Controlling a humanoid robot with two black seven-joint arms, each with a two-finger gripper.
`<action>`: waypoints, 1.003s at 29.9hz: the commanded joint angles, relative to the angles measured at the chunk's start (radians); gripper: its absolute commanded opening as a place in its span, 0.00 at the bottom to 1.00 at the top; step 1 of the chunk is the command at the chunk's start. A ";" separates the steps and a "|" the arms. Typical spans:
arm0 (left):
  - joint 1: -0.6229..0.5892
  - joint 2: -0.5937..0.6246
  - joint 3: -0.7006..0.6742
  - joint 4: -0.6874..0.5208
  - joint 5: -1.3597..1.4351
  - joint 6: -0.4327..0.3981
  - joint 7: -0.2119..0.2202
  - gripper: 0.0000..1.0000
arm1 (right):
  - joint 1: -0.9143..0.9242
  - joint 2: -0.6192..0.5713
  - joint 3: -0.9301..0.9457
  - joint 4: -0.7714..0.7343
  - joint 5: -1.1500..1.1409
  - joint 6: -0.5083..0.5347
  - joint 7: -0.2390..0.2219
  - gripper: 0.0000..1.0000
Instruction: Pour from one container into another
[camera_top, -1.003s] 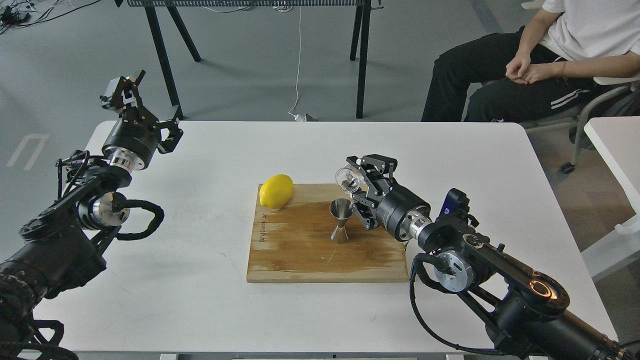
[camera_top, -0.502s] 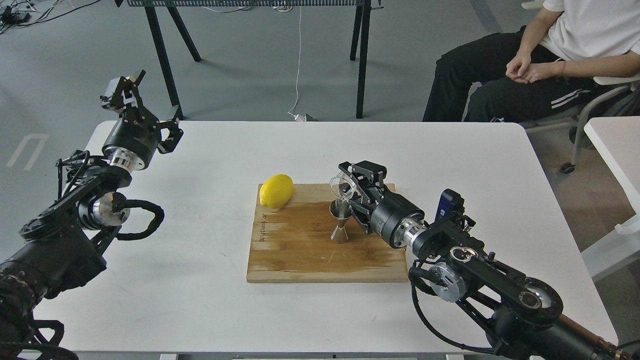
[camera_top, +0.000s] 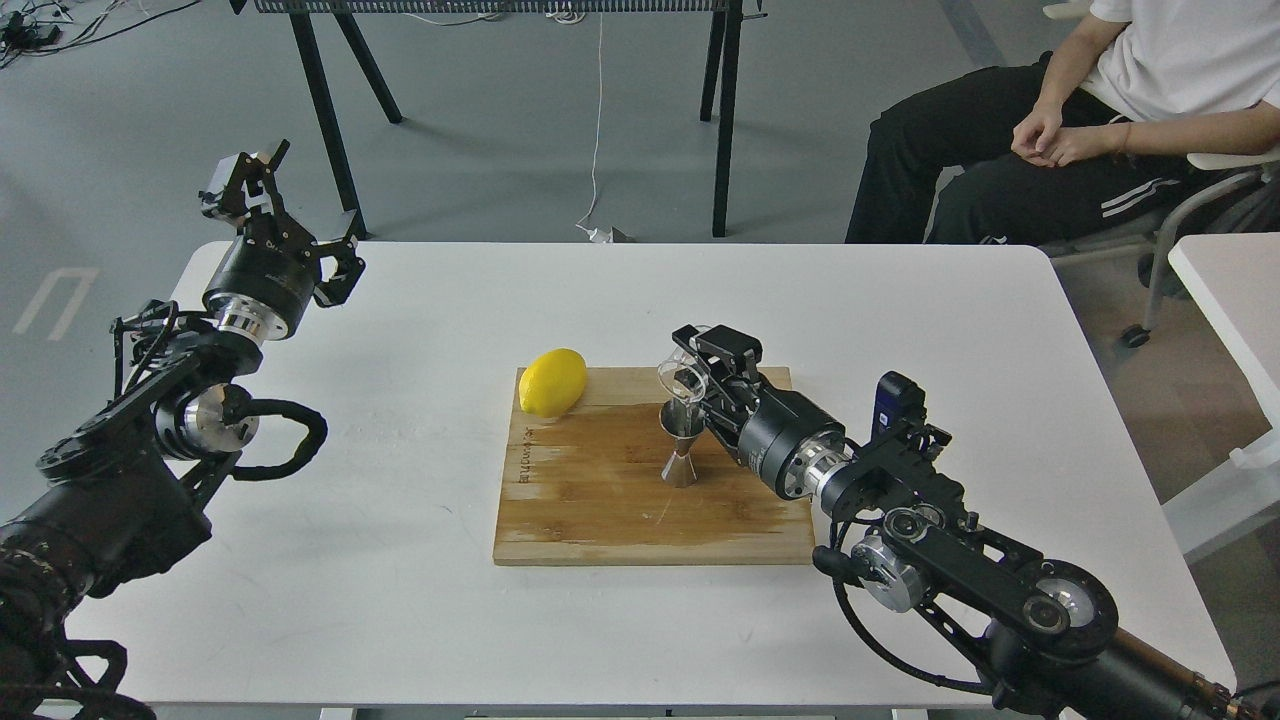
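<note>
- The right gripper (camera_top: 697, 366) is clamped on the glass cup (camera_top: 680, 373), its two black fingers (camera_top: 722, 345) pinching the cup from either side
- The glass cup is tilted, its mouth turned down and to the left, held just above the top cone of the jigger (camera_top: 682, 442); whether the cup's rim touches the jigger's lip cannot be told, and no liquid can be made out
- The jigger stands upright on its lower cone on the wooden cutting board (camera_top: 600, 520), right of the board's centre and just below the gripper
- A lemon (camera_top: 552, 382) lies on the board's far left corner, well apart from the jigger
- Dark handwriting runs along the board's left edge, too small to read
- The right arm (camera_top: 960, 570) comes in from the lower right corner and slopes up over the board's right edge; a small dark block with a blue face sits on its wrist, with no legible label
- The board rests on the white table (camera_top: 350, 580)
- The left gripper (camera_top: 262, 190) hangs over the table's far left corner, its fingers spread apart and holding nothing, well away from the board
- A seated person (camera_top: 1090, 110) in a white shirt and black trousers is beyond the table's far right corner, hands clasped
</note>
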 joint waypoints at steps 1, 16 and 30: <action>0.000 0.000 0.000 0.000 0.000 0.000 0.000 1.00 | 0.004 -0.002 -0.010 0.001 -0.007 -0.011 0.000 0.26; 0.000 0.011 0.000 0.000 -0.003 0.000 0.000 1.00 | 0.005 -0.005 -0.013 0.001 -0.066 -0.025 0.005 0.26; 0.000 0.011 0.000 0.000 -0.003 0.000 0.000 1.00 | 0.010 -0.037 -0.048 -0.001 -0.214 -0.025 0.051 0.27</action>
